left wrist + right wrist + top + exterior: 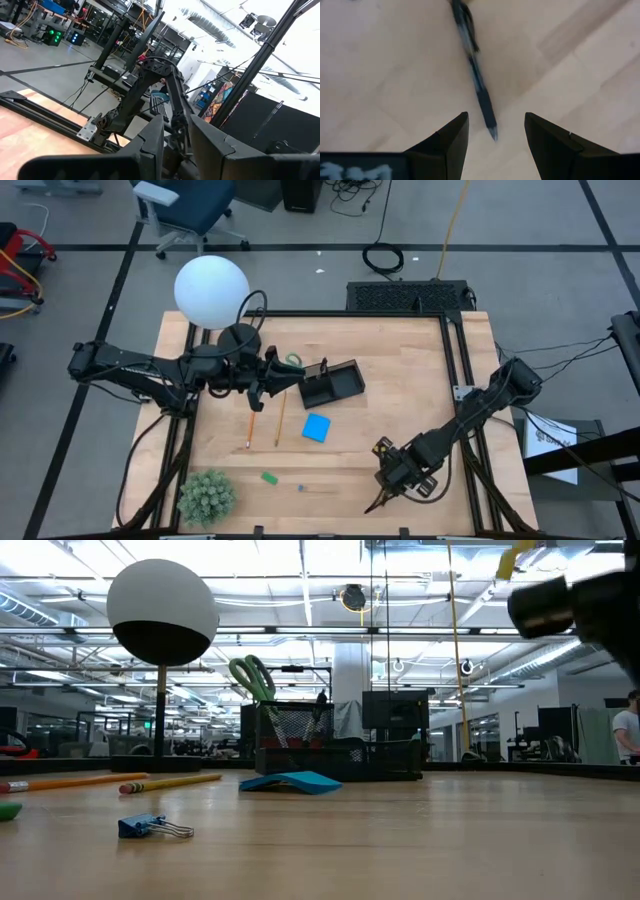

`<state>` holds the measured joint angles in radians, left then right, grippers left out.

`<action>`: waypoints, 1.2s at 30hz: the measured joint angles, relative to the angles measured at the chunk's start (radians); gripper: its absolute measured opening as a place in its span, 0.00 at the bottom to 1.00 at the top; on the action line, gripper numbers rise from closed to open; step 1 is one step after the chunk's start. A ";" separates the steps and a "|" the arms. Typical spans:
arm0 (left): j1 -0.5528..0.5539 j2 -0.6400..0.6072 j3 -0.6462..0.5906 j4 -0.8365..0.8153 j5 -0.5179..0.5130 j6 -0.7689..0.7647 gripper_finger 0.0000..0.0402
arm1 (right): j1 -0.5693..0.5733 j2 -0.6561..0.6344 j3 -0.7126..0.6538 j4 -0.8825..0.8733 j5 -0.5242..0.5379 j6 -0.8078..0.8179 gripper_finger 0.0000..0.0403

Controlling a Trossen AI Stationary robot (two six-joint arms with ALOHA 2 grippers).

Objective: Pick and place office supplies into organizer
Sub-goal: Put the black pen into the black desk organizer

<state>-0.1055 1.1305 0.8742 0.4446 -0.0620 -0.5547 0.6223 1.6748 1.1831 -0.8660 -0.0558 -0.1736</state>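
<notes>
My right gripper points down near the table's front right, open, over a dark pen lying flat on the wood. The pen's tip lies between the fingers without touching them. My left gripper hovers left of the black organizer with a narrow gap between its fingers and nothing in it. Green-handled scissors stand handles up in the organizer's mesh cup. Two pencils, a blue note pad, a green eraser and a small blue clip lie on the table.
A white globe lamp stands at the far left behind my left arm. A fuzzy green plant ball sits at the near left corner. Bare wood lies between the note pad and my right gripper. Black rails frame the table's edges.
</notes>
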 joint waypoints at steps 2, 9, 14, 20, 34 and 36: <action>0.000 0.000 0.000 0.000 0.000 0.000 0.22 | 0.001 -0.023 -0.040 0.031 0.000 0.004 0.45; 0.000 0.000 0.000 0.000 0.000 0.000 0.22 | 0.002 -0.052 -0.116 0.111 -0.047 -0.026 0.45; 0.000 0.000 0.000 0.000 0.000 0.000 0.22 | 0.002 -0.052 -0.159 0.143 -0.051 -0.041 0.45; 0.000 0.000 0.000 0.000 0.000 0.000 0.22 | -0.003 -0.052 -0.167 0.171 -0.049 -0.095 0.45; 0.000 0.000 0.000 0.000 0.000 0.000 0.22 | -0.041 -0.017 -0.167 0.221 -0.049 -0.214 0.45; 0.000 0.000 0.000 0.000 0.000 0.000 0.22 | -0.046 -0.004 -0.174 0.237 -0.050 -0.224 0.45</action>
<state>-0.1051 1.1309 0.8742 0.4450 -0.0620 -0.5545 0.5764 1.6709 1.0090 -0.6291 -0.1061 -0.3973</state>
